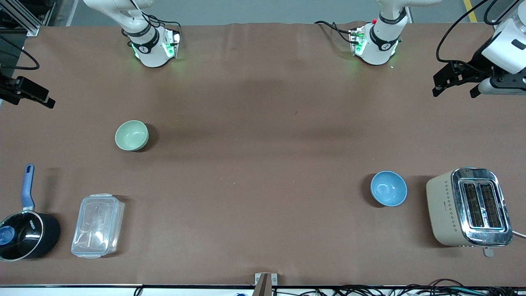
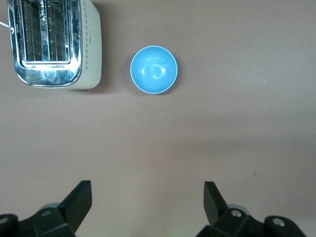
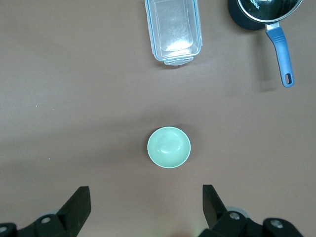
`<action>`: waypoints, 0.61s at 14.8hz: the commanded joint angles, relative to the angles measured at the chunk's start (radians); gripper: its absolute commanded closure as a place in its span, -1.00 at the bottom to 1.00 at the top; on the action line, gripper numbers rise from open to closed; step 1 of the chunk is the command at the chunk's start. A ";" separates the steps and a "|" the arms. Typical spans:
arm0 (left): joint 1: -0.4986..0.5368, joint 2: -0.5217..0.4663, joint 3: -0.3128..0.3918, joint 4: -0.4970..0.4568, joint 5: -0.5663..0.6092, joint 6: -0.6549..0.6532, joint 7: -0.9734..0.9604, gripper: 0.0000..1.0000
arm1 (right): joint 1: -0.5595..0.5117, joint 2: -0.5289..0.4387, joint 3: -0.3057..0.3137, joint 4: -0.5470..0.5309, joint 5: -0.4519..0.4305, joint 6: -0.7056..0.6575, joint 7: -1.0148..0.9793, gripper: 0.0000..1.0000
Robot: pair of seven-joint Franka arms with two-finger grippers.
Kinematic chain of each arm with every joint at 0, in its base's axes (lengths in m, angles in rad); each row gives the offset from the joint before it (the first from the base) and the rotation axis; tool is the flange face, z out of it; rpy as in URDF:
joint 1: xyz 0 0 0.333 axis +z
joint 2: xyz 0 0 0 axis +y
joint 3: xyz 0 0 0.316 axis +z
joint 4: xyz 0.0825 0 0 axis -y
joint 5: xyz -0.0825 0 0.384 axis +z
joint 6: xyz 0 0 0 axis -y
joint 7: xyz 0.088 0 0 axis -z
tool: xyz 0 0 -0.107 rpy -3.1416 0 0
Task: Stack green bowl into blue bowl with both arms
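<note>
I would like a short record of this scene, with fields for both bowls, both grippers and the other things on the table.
green bowl: upright, empty, alone on the table toward the right arm's end
blue bowl: upright, empty, beside the toaster, nearer the front camera than the green bowl
left gripper: open, holds nothing, over bare table
right gripper: open, holds nothing, over bare table
others: pot, clear box
stacked: not yet

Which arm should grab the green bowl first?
Right. The green bowl sits toward the right arm's end of the table, and the open right gripper has it centred in its wrist view. The left gripper faces the blue bowl.
</note>
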 commanded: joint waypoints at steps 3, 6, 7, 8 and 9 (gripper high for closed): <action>-0.001 0.065 0.001 0.070 0.021 -0.036 0.006 -1.00 | -0.020 -0.014 0.015 -0.018 0.017 0.001 -0.013 -1.00; 0.001 0.164 0.001 0.102 0.068 -0.023 0.012 -1.00 | -0.020 -0.014 0.015 -0.018 0.017 0.001 -0.013 -1.00; 0.002 0.204 0.001 0.096 0.082 0.011 0.013 -1.00 | -0.020 -0.014 0.015 -0.020 0.017 0.001 -0.016 -1.00; 0.029 0.239 0.001 0.079 0.083 0.060 0.013 -1.00 | -0.023 -0.012 0.013 -0.027 0.011 -0.003 -0.040 -1.00; 0.048 0.270 -0.002 0.043 0.083 0.130 0.013 -1.00 | -0.032 -0.012 0.009 -0.047 0.005 -0.006 -0.092 -1.00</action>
